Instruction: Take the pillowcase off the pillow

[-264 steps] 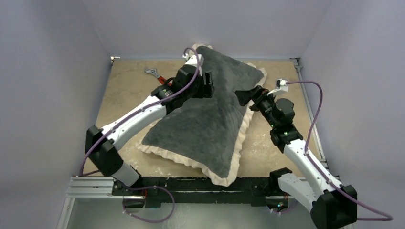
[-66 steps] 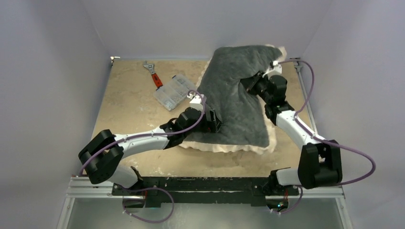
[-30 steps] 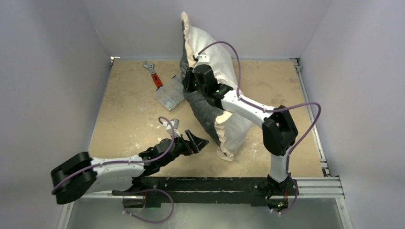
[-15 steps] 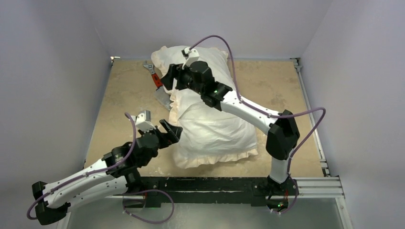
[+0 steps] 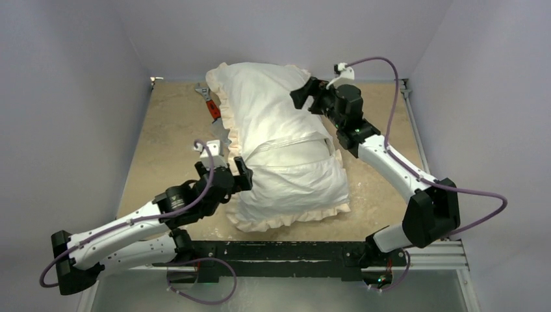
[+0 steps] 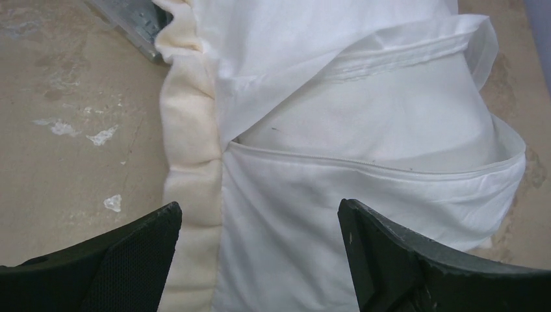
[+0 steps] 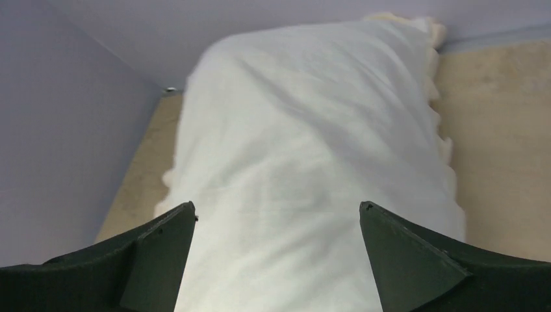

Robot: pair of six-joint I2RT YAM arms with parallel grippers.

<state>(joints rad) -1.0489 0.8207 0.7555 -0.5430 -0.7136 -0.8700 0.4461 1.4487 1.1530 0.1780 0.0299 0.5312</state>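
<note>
while the pillowcase [image 5: 286,175] lies white side up across the middle of the table [image 5: 162,130], we note the left arm stretched low from its base. the left gripper [image 5: 242,175] is at the cover's left frill, fingers spread, gripping nothing. the right arm reaches to the far end, where the right gripper [image 5: 300,95] is also spread and empty. the pillow [image 6: 364,130] shows through the envelope slit, inside the cover. tabletop shows left and right of the cover. a wrench [image 5: 209,104] lies by the far-left frill.
</note>
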